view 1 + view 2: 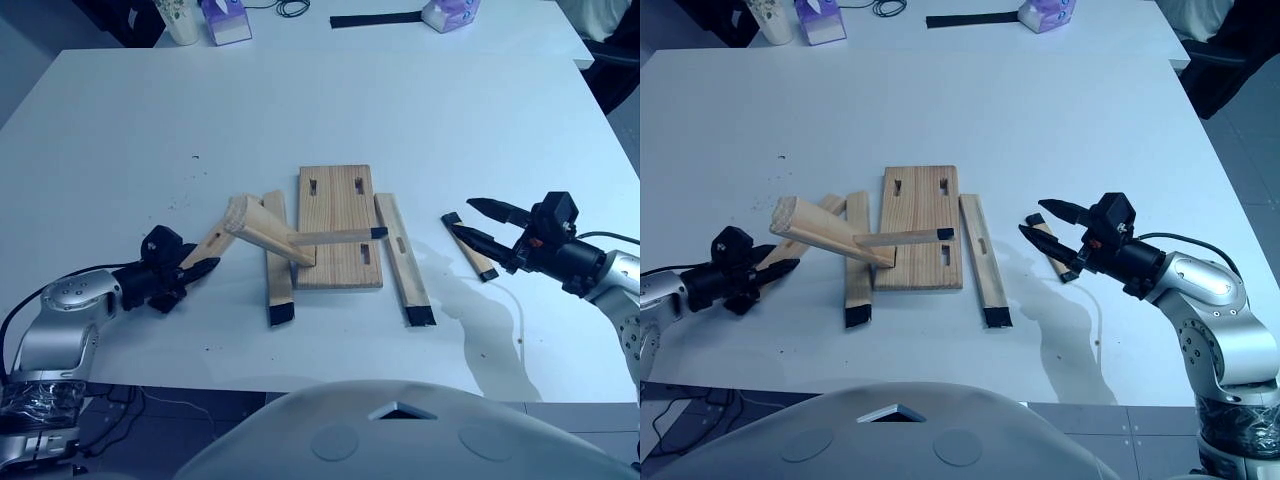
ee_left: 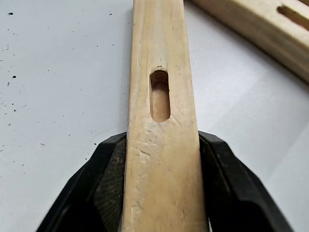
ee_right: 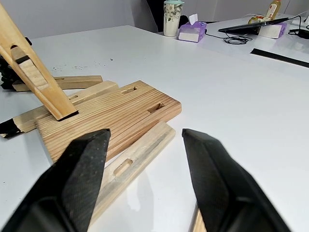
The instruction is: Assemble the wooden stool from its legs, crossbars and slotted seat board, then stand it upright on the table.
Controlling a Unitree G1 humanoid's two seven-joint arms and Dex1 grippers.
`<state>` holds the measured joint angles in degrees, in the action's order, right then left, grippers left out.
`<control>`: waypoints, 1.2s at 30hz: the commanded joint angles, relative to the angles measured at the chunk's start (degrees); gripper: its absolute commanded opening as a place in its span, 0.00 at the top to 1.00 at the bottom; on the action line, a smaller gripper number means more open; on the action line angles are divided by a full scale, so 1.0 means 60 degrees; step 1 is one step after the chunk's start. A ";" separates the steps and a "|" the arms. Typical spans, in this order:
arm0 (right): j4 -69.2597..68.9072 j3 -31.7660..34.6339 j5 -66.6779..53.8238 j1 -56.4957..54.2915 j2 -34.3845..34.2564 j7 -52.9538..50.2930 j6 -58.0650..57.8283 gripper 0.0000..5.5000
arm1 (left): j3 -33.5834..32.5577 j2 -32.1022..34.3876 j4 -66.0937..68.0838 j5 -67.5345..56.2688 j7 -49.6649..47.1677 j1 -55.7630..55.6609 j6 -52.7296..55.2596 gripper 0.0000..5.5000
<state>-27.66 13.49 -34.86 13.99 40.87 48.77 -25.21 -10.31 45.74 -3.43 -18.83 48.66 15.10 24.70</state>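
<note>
The slotted seat board point(image 1: 345, 205) lies flat mid-table. A leg point(image 1: 262, 228) leans out of one of its slots, tilted left, and a thin crossbar point(image 1: 340, 236) runs from it over the board. Two more legs lie flat, one point(image 1: 277, 270) left of the board and one point(image 1: 402, 258) right of it. My left gripper point(image 1: 200, 267) is shut on the near end of another slotted leg point(image 2: 161, 72) lying on the table. On the right, my right gripper point(image 1: 460, 215) stands open well above a short black-tipped crossbar point(image 1: 472, 248), holding nothing.
A cup point(image 1: 180, 20), a tissue box point(image 1: 227, 20), a black strip point(image 1: 375, 20) and a tissue pack point(image 1: 450, 15) sit along the far side. The table point(image 1: 330, 110) is bare between them and the stool parts. Its front edge runs much nearer me than both grippers.
</note>
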 commanded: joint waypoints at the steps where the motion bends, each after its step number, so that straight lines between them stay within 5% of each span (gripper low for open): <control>1: 0.0278 -0.0042 0.0132 -0.0462 0.0179 0.0055 -0.0035 0.50 | 0.0130 -0.0247 0.0241 -0.0197 0.0151 0.0186 0.0425 0.63; 16: 0.1437 0.0407 -0.0501 -0.2160 0.0290 0.0476 -0.0377 0.50 | -0.3337 -0.0855 -0.0994 -0.5434 -0.0747 -0.3575 0.2549 0.63; 27: 0.1640 0.1799 -0.4075 -0.4991 0.0022 -0.0446 -0.2071 0.50 | -0.2390 -0.0283 -0.1721 -0.9930 -0.1754 -0.8592 0.5068 0.63; 31: 0.1202 0.1847 -0.5192 -0.5421 0.0073 -0.0710 -0.2568 0.50 | -0.1895 -0.0147 -0.1769 -1.0186 -0.1358 -0.9070 0.5432 0.63; 36: 0.0937 0.0850 -0.6006 -0.6273 -0.0066 -0.0266 -0.3144 0.35 | -0.1847 -0.0380 -0.3003 -1.1093 -0.1824 -0.8085 0.5511 0.63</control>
<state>-20.56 20.86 -69.32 -20.49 40.78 47.23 -42.58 -22.05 43.96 -19.24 -84.28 38.19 -35.33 57.58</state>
